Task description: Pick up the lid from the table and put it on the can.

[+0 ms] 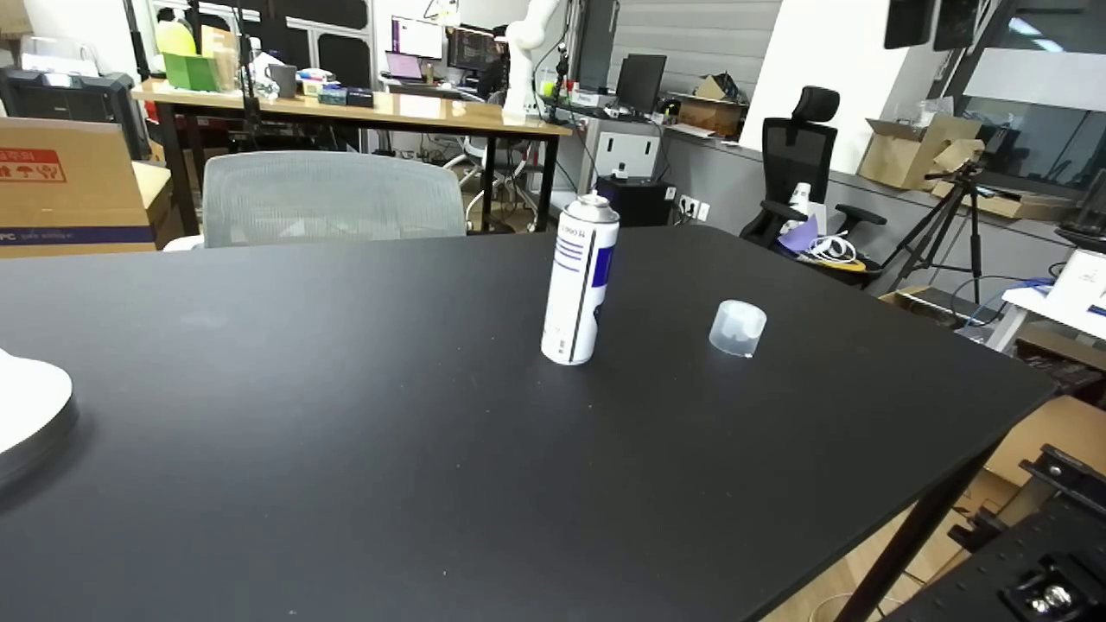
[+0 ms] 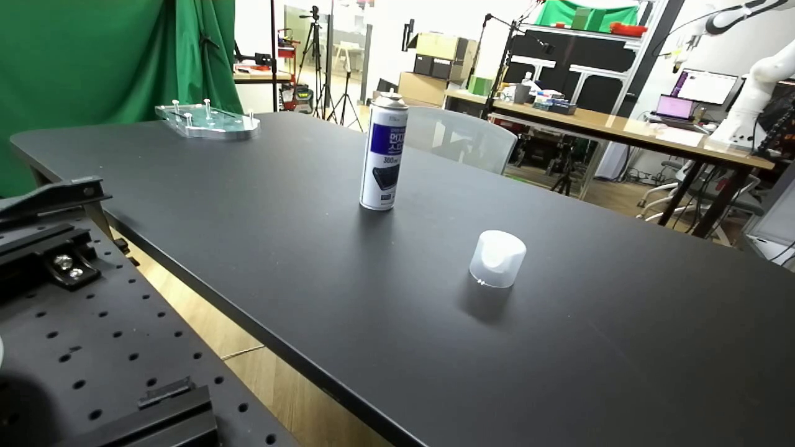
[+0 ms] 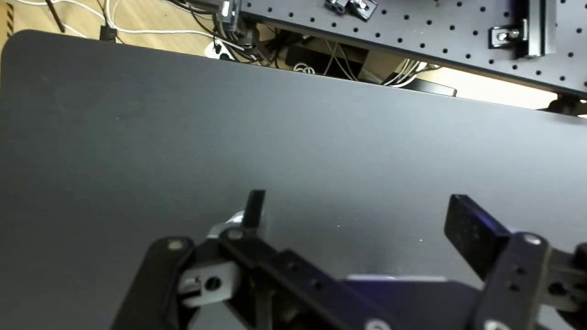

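Nearest the lens in the wrist view stands the hand (image 3: 357, 195), jaws spread wide with nothing held between them. Below it the lid (image 2: 497, 259) rests on the black desk (image 2: 292, 267); in the wrist view it is most likely the pale curve half covered by one jaw, off to the hand's side rather than centred under it. It looks like thin translucent plastic, upright and probably mouth down, so I expect it to be very light, smooth enough to skid if nudged, and slightly springy in the wall: a gentle squeeze should do, while a hard one could push it out of round. Best to straddle it from above and pinch opposite sides of the wall high up, leaving the lower rim free to pass over the can (image 2: 383, 155). That can stands upright below the hand's level too, apart from the lid, its narrow top bare; in the wrist view I can't pick it out with certainty. Beyond the jaw tips, past the desk's edge, lies a perforated board (image 3: 412, 32), and across the desk from it stands a pale chair (image 2: 463, 141).
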